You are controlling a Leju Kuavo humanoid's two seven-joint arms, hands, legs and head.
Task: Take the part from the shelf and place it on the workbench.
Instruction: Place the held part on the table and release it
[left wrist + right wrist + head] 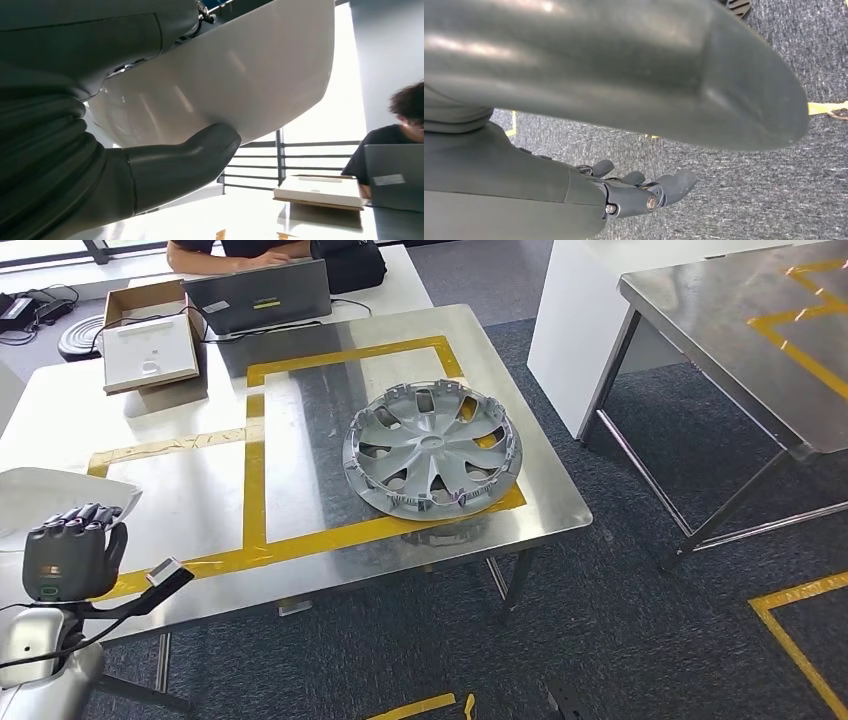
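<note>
A white curved part [58, 497] hangs over the near left corner of the steel workbench [300, 455], and my left hand [73, 552] grips it from the near side with fingers curled over its edge. In the left wrist view the part [225, 75] is a smooth white shell, with the thumb [200, 155] of my left hand [75, 165] pressed against its underside. My right hand [634, 192] hangs over grey carpet, fingers loosely extended and holding nothing.
A silver hubcap [432, 447] lies inside the yellow-taped square on the workbench. At the far edge are a laptop [258, 295], an open cardboard box [150, 340] and a seated person [240, 252]. A second steel table [740, 330] stands to the right.
</note>
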